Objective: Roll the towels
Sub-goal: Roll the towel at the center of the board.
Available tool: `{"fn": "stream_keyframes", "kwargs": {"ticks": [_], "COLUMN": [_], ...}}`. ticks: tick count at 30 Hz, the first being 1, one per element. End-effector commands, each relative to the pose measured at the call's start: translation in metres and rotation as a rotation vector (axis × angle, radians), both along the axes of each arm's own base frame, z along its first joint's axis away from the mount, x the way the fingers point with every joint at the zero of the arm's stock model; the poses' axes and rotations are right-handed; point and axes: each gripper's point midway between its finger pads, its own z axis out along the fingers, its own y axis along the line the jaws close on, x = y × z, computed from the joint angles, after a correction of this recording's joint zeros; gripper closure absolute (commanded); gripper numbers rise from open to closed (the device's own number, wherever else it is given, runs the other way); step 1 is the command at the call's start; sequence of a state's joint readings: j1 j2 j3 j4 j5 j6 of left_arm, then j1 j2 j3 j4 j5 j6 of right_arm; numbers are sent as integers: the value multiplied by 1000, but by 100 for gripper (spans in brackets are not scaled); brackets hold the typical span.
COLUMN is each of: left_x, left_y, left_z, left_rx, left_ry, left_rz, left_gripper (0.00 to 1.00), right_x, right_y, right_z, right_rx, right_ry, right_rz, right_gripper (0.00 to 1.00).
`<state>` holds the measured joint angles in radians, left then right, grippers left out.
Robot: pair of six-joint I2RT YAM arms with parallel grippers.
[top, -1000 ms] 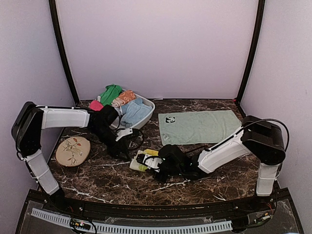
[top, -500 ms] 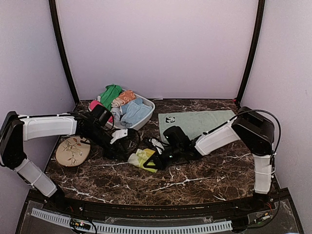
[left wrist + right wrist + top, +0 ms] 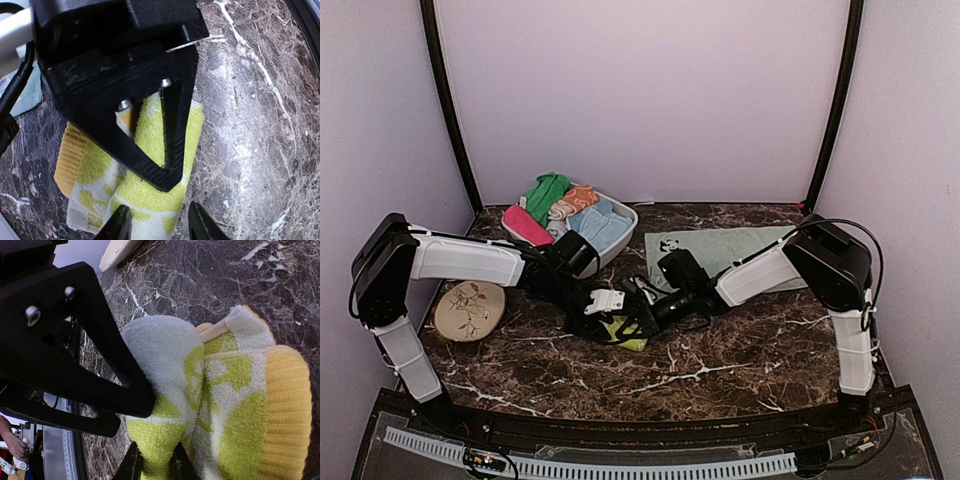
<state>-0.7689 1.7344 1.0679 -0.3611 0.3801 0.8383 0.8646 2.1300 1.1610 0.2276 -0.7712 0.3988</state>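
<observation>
- The yellow towel (image 3: 240, 410) lies near the middle of the tabletop (image 3: 750, 345), a little toward the near edge. It is bundled in loose folds, with a ribbed yellow band at one end.
- Right hand (image 3: 155, 465): the fingers are almost together, with a lime fold of the yellow towel pinched between them. I record a firm grip.
- Left hand (image 3: 159, 227): the fingers are part-way apart, one on each side of an end of the yellow towel. I cannot tell whether they press the cloth or merely straddle it.
- The two hands meet over the yellow towel from opposite sides. In each wrist view the other hand's black finger lies against the cloth.
- The mint towel (image 3: 740, 243) is spread flat toward the far right corner, with its panda patch (image 3: 668, 244) at the left end. The right arm (image 3: 760, 275) crosses above its near edge.
- The pink towel (image 3: 527, 226) lies in the basket (image 3: 632, 216) near the far left corner, at the basket's left side among other cloths (image 3: 548, 190).
- A flower-patterned plate (image 3: 470, 308) lies flat near the left edge, apart from the yellow towel.
</observation>
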Motion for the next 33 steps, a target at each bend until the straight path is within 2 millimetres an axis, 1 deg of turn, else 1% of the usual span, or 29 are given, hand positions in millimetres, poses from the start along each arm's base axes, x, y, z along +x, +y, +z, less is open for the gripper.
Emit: {"fn": "stream_keyframes", "kwargs": {"ticks": [1, 5, 7, 10, 13, 16, 19, 23, 25, 27, 29, 31, 33], "left_x": [13, 9, 4, -4, -13, -18, -17, -15, -17, -21, -28, -42, -47], "left_y": [-1, 6, 9, 12, 14, 17, 17, 15, 11, 9, 6, 2, 1], "left_z": [-8, -30, -39, -47, -48, -48, -46, -44, -42, -38, -34, -26, -29], "left_rx": [35, 92, 109, 114, 105, 112, 108, 119, 117, 113, 108, 97, 110], "left_ry": [-66, -16, 31, 136, 278, 372, 432, 468, 500, 538, 604, 706, 731], "left_rz": [-9, 4, 12, 37, 62, 75, 93, 97, 97, 95, 94, 81, 78], "left_gripper": [60, 73, 81, 90, 91, 91, 91, 91, 91, 91, 91, 91, 90], "right_x": [-23, -18, -15, -9, -4, 2, 6, 11, 4, -9, -21, -39, -59], "right_y": [-37, -31, -26, -25, -27, -35, -50, -78, -88, -93, -95, -93, -85], "right_z": [-63, -53, -43, -28, -9, 9, 27, 53, 62, 68, 66, 66, 66], "right_rx": [-212, -173, -138, -82, -18, 13, 24, 9, -28, -103, -209, -279, -336], "right_ry": [195, 182, 163, 121, 62, -32, -160, -382, -538, -749, -925, -1069, -1218], "right_rz": [-46, -53, -61, -85, -116, -153, -200, -288, -282, -230, -179, -104, -17], "right_gripper": [92, 86, 77, 66, 58, 54, 51, 44, 41, 40, 39, 39, 38]}}
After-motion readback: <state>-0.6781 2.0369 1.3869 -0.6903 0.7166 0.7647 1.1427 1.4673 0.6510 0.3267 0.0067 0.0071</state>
